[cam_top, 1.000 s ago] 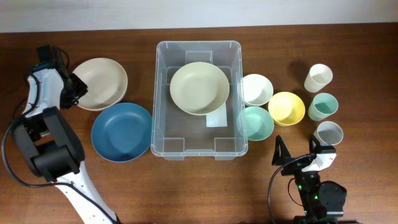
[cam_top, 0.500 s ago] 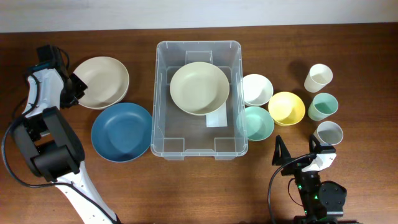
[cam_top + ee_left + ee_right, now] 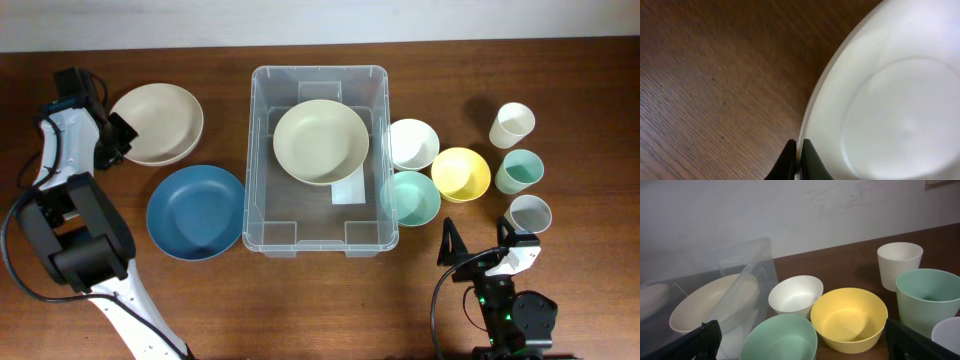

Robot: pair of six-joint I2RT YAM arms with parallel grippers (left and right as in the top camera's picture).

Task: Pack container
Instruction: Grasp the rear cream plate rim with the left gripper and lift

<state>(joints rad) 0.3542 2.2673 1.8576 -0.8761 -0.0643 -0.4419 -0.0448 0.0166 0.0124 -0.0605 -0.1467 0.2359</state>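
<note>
The container (image 3: 254, 205), a large clear bin, stands in the middle of the table (image 3: 300, 300), and a cream bowl (image 3: 320, 141) lies inside it, in the far half, partly over the white label (image 3: 349, 191) on the base. At the left side, the left pincer (image 3: 112, 140) is closed on the left rim of a beige plate (image 3: 155, 124); in the left wrist view its two black fingers (image 3: 788, 161) stand almost together, with the thin edge of the plate between them. A blue plate (image 3: 196, 211) lies just beside the container, nearer than the beige plate. At the right of the container there are a white bowl (image 3: 412, 143), a mint bowl (image 3: 410, 196) and a yellow bowl (image 3: 460, 174), close together, and further right a white cup (image 3: 512, 125), a mint cup (image 3: 520, 171) and a grey cup (image 3: 527, 214). The right pincer (image 3: 477, 245) is at the near right edge, wide open and holding nothing, apart from the bowls.
</note>
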